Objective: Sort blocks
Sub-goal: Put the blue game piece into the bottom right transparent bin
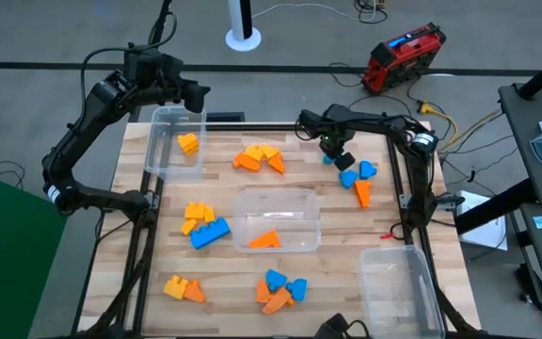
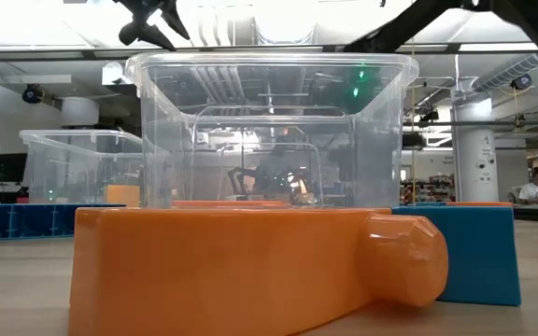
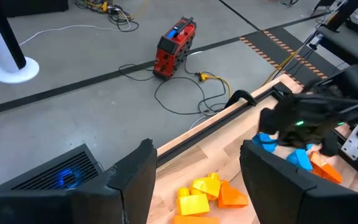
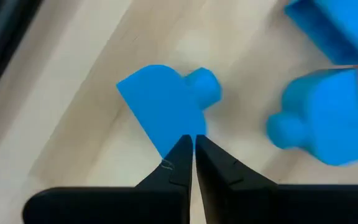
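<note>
The right gripper (image 4: pixel 193 144) is down low over the wooden table (image 1: pixel 346 273), fingers pinched nearly together with just a sliver of gap, tips right at the edge of a blue block (image 4: pixel 166 102). That block is smooth matte plastic, a wedge with one rounded corner and a little round stud poking out of its side, the stud pointing away from the gripper. Nothing is actually clamped as far as I can see.

Just beside it, off to the side of the fingers, sit two more blue blocks (image 4: pixel 322 124), one with the same stubby stud, plus a sliver of orange at the edge. From above, that's the small blue and orange cluster (image 1: pixel 358 177) right under the right gripper.

The left gripper (image 3: pixel 194 171) hangs spread wide over the far clear bin (image 1: pixel 163 141), which holds a yellow block (image 1: pixel 188 143). Ahead of it lies a yellow and orange pile (image 3: pixel 210 193).

The rest of the blocks are scattered in little heaps: yellow with a long blue brick (image 1: pixel 209 233), whose long axis runs slightly diagonal, and an orange wedge (image 1: pixel 264 239) inside the middle bin (image 1: pixel 276 200). The bins are thin, glossy see-through plastic with rounded rims.
</note>
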`<act>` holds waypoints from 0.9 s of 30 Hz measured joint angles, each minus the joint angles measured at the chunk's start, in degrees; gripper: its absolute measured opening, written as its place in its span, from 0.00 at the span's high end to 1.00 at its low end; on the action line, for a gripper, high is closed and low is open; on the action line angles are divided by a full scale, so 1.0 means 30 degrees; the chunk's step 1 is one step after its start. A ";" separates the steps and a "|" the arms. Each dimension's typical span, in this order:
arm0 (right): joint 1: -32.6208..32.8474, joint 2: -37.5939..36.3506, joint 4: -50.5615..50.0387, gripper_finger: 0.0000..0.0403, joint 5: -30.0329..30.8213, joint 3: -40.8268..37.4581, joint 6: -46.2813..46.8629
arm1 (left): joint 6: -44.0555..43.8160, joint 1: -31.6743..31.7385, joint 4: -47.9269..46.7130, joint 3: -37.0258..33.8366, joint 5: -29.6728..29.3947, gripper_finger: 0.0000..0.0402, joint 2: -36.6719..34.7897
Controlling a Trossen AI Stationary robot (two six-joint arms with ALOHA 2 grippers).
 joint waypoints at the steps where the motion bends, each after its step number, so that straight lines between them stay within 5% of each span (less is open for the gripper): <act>1: 0.0098 -0.0195 -0.0415 0.97 0.0036 0.0126 -0.0261 | 0.0000 0.0000 0.0000 0.0000 -0.0002 0.48 0.0000; 6: 0.0695 -0.1053 -0.2741 0.97 0.0149 0.0696 -0.2753 | -0.0007 0.0000 0.0004 0.0000 -0.0009 0.48 0.0000; 13: 0.1004 -0.3035 -0.3255 0.97 -0.0208 0.2162 -1.2929 | -0.0015 0.0000 0.0008 0.0000 -0.0009 0.48 0.0007; 18: 0.0916 -0.4008 -0.1735 0.97 0.0495 0.2771 -1.5431 | 0.0029 0.0000 0.0348 0.0000 -0.0004 0.48 0.0007; 23: 0.0434 -0.4248 -0.1054 0.97 0.0703 0.3504 -2.3805 | 0.0015 -0.0007 0.0510 0.0000 -0.0002 0.48 -0.0057; 27: 0.0414 -0.4226 -0.1876 0.97 0.0354 0.4557 -2.7669 | -0.0029 0.0000 0.0692 0.0007 -0.0002 0.48 -0.0102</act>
